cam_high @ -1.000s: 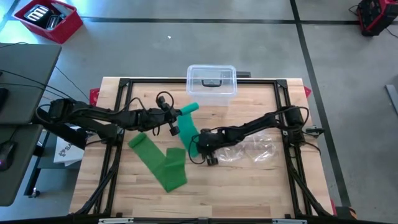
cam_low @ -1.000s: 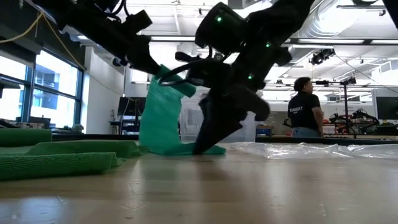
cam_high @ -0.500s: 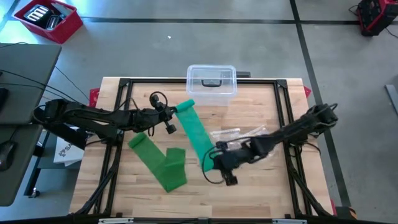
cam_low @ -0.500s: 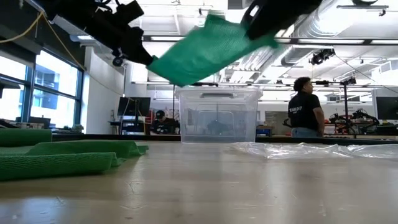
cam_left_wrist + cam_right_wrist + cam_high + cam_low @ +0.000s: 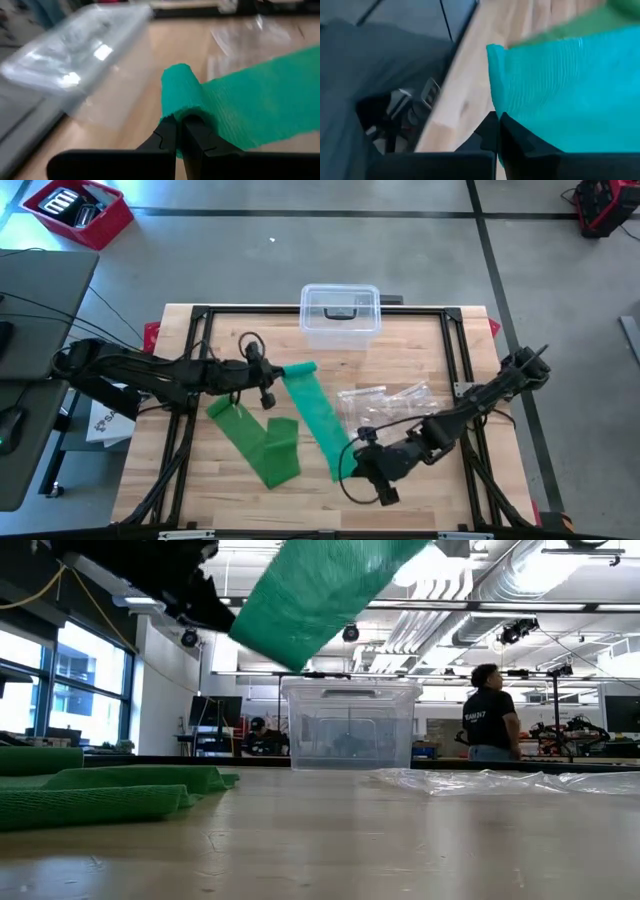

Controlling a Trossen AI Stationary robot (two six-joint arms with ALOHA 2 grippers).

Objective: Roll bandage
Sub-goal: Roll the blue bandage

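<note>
A green bandage (image 5: pixel 318 415) hangs as a straight strip between my two grippers, clear of the table; in the low view the bandage (image 5: pixel 315 590) crosses the top, high above the wood. My left gripper (image 5: pixel 276 373) is shut on its rolled far end, left of the table's middle. My right gripper (image 5: pixel 347 464) is shut on its other end, near the table's front edge. The left wrist view shows the left gripper (image 5: pixel 178 126) at the roll, and the right wrist view shows the right gripper (image 5: pixel 498 123) under the cloth. My left gripper pinches the bandage's rolled end (image 5: pixel 176 95) between its two fingers, coming from the table's left side and slanting slightly down. The roll is lifted clear, and the strip runs off from it toward the right gripper. My right gripper pinches the bandage's flat free end (image 5: pixel 520 107) between its two fingers, at a corner of the strip's edge; one layer or several, I cannot tell. It comes from the table's right side, slanting down. The end is lifted clear and the strip is drawn out straight.
A second green bandage (image 5: pixel 256 438) lies folded on the table at front left. A clear plastic box (image 5: pixel 340 311) stands at the far edge. A crumpled clear wrapper (image 5: pixel 385 400) lies right of the middle. A person (image 5: pixel 490 723) stands in the room beyond.
My right gripper has gone up and toward the table's near edge with the bandage's free end. The strip, whose lower end lay on the table, is now lifted clear and drawn out straight. My left gripper has shifted a little toward the table's left with the roll.
</note>
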